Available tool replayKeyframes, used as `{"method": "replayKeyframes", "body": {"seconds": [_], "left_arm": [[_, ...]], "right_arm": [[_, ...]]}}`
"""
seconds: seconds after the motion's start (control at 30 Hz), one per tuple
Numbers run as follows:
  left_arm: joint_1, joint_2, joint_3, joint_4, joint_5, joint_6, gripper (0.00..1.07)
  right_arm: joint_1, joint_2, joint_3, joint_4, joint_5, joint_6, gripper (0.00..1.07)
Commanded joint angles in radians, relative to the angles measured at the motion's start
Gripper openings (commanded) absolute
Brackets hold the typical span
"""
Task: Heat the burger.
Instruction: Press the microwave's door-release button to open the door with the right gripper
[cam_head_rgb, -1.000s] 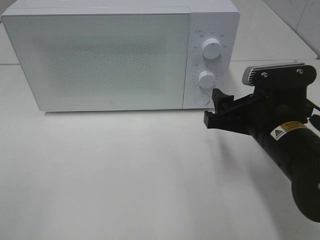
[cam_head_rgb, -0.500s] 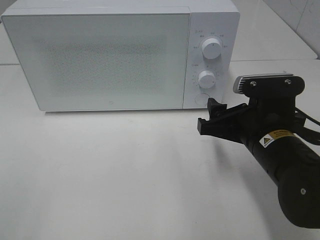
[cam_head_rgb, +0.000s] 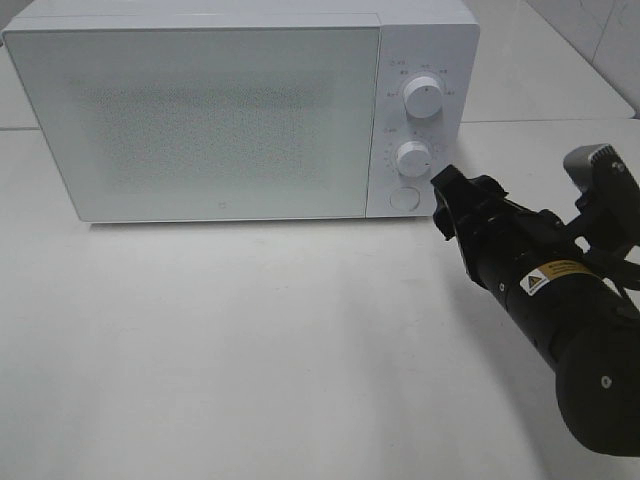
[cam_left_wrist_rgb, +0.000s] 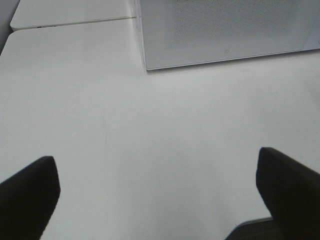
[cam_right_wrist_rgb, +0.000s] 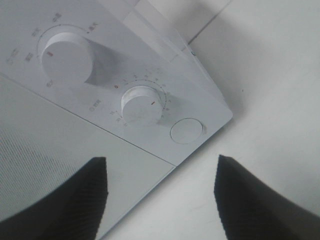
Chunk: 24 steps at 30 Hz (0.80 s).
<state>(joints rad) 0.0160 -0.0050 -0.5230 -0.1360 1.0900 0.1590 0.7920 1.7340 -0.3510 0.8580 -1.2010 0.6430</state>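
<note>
The burger is out of view. The white microwave (cam_head_rgb: 200, 110) stands at the back of the table with its door shut, and the frosted front hides the inside. My right gripper (cam_head_rgb: 445, 202) hovers just right of the control panel, level with the round button (cam_head_rgb: 403, 197) and below the lower knob (cam_head_rgb: 413, 156). In the right wrist view the right gripper (cam_right_wrist_rgb: 160, 167) is open and empty, facing the lower knob (cam_right_wrist_rgb: 142, 105) and the button (cam_right_wrist_rgb: 187, 131). My left gripper (cam_left_wrist_rgb: 155, 157) is open and empty over bare table, short of the microwave's corner (cam_left_wrist_rgb: 150, 60).
An upper knob (cam_head_rgb: 423, 97) sits above the lower one on the panel. The white table (cam_head_rgb: 250, 340) spreads in front of the microwave. A seam between tabletops (cam_left_wrist_rgb: 75, 22) runs beside the microwave.
My right arm rolled its wrist and swung the gripper right and up toward the control panel; its jaws narrowed a little. The left gripper and the microwave have not changed.
</note>
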Motion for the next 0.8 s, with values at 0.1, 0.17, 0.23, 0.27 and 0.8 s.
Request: {"method": "replayKeyframes", "body": {"seconds": [0.1, 0.17, 0.23, 0.27, 0.8], "left_arm": [[0.004, -0.006, 0.003, -0.007, -0.012, -0.006, 1.00], [0.004, -0.006, 0.003, -0.007, -0.012, -0.006, 1.00], [0.004, -0.006, 0.003, -0.007, -0.012, -0.006, 1.00], [0.004, -0.006, 0.003, -0.007, -0.012, -0.006, 1.00], [0.004, -0.006, 0.003, -0.007, -0.012, -0.006, 1.00]], "right_arm": [[0.003, 0.000, -0.008, 0.001, 0.039, 0.368, 0.49], [0.003, 0.000, -0.008, 0.001, 0.045, 0.505, 0.41], [0.003, 0.000, -0.008, 0.001, 0.045, 0.586, 0.34], [0.003, 0.000, -0.008, 0.001, 0.045, 0.643, 0.30], [-0.022, 0.000, -0.051, 0.016, 0.149, 0.661, 0.00]]}}
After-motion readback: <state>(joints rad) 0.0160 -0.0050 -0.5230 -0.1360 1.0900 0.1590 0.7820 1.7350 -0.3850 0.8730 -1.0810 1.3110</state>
